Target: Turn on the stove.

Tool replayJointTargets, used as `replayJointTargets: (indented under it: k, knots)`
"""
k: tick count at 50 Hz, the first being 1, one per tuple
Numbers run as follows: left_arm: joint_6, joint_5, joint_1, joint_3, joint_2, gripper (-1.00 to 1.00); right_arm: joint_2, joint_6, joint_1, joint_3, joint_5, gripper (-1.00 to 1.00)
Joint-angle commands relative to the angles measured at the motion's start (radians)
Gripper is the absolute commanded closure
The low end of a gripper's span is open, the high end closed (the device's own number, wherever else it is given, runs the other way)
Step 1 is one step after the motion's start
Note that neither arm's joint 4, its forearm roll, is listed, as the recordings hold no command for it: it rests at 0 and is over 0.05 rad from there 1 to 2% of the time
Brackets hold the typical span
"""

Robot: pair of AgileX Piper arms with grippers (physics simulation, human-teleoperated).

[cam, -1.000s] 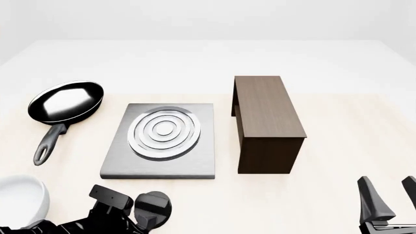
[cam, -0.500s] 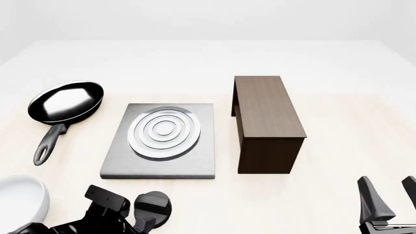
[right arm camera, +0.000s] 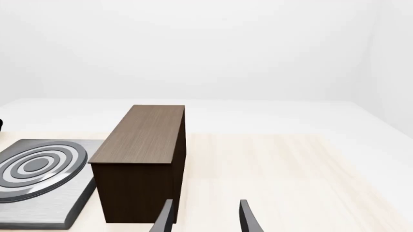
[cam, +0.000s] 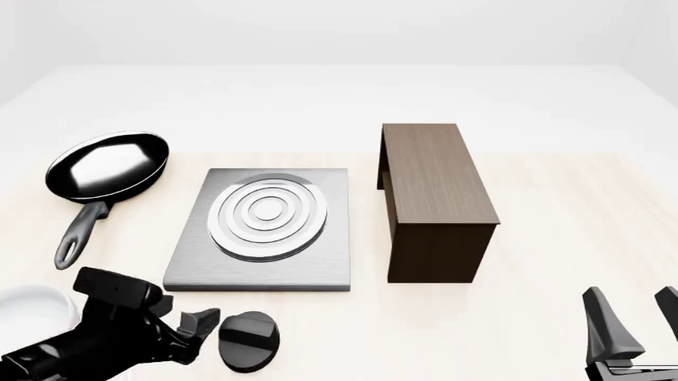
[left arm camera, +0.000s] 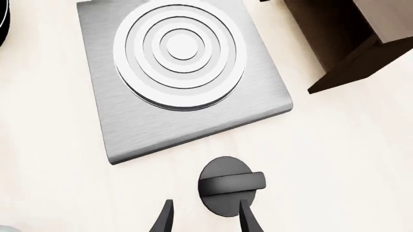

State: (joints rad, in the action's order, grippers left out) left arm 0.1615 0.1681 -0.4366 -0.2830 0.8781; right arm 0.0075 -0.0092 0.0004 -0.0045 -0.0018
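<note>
The stove is a flat grey slab with silver burner rings at mid table. Its black round knob lies on the table just in front of the slab. My left gripper is open and empty, just left of the knob. In the left wrist view the knob with its ridge lies just ahead of the left gripper, beyond the fingertips, and the slab lies past it. My right gripper is open and empty at the near right, also in its wrist view.
A black frying pan lies left of the stove, handle toward me. A dark brown wooden cabinet stands right of the stove and shows in the right wrist view. A white bowl sits at the near left beside my left arm.
My left gripper has drawn back to the left off the knob, which now shows whole. The right arm has not moved.
</note>
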Motion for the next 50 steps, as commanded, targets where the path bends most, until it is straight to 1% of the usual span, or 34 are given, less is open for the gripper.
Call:
replayJointTargets:
  k: [1, 8, 12, 14, 16, 17, 20, 23, 34, 40, 46, 50]
  knots:
    - [-0.028, 0.119, 0.129, -0.120, -0.120, -1.00, 0.000, 0.000, 0.000, 0.000, 0.000, -1.00]
    - [-0.062, 0.119, 0.189, -0.178, -0.092, -1.00, 0.000, 0.000, 0.000, 0.000, 0.000, -1.00]
    - [-0.081, 0.093, 0.224, -0.189, -0.073, -1.00, 0.000, -0.001, 0.000, 0.000, 0.000, -1.00]
    - [-0.093, 0.089, 0.255, -0.209, -0.078, -1.00, 0.000, 0.000, 0.000, 0.000, 0.000, -1.00]
    - [-0.084, 0.092, 0.265, -0.234, -0.066, -1.00, 0.000, 0.001, 0.000, 0.000, 0.000, -1.00]
    - [-0.078, 0.102, 0.282, -0.272, -0.059, -1.00, 0.000, 0.001, 0.000, 0.000, 0.000, -1.00]
    - [-0.073, 0.119, 0.300, -0.320, -0.053, -1.00, 0.000, 0.000, 0.000, 0.000, 0.000, -1.00]
    - [-0.074, 0.130, 0.309, -0.349, -0.052, -1.00, 0.000, 0.000, 0.000, 0.000, 0.000, -1.00]
    - [-0.086, 0.095, 0.352, -0.360, -0.011, -1.00, 0.000, 0.000, 0.000, 0.000, 0.000, -1.00]
    - [-0.095, 0.093, 0.381, -0.384, 0.005, -1.00, 0.000, 0.000, 0.000, 0.000, 0.000, -1.00]
    - [-0.099, 0.092, 0.387, -0.393, 0.007, -1.00, 0.000, 0.000, 0.000, 0.000, 0.000, -1.00]
    - [-0.118, 0.082, 0.419, -0.418, 0.026, -1.00, 0.000, 0.000, 0.000, 0.000, 0.000, -1.00]
